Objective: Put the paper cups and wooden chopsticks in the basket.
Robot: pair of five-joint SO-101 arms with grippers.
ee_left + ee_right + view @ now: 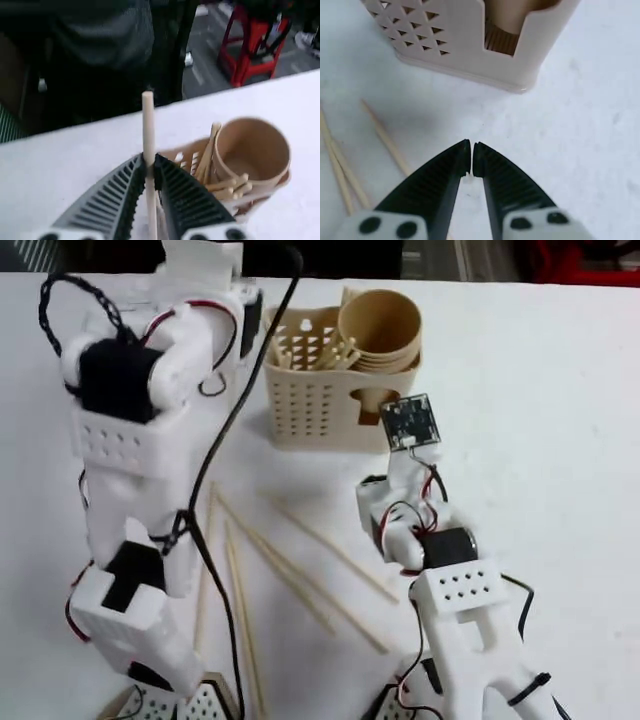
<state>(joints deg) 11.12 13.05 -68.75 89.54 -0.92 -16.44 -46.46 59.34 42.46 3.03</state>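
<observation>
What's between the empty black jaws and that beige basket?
Nothing but bare table up to the basket, in the right wrist view; loose chopsticks lie aside.

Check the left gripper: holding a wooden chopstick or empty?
Holding. The black ribbed left gripper is shut on a pale wooden chopstick, which stands upright between its jaws.

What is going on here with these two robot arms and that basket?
Two arms are tidying cups and chopsticks into the basket. The left gripper is shut on one chopstick, held upright close to the basket. A stack of paper cups and some chopsticks sit in the basket. The right gripper is shut with nothing in it, low over the table in front of the basket. Several loose chopsticks lie on the table.
</observation>
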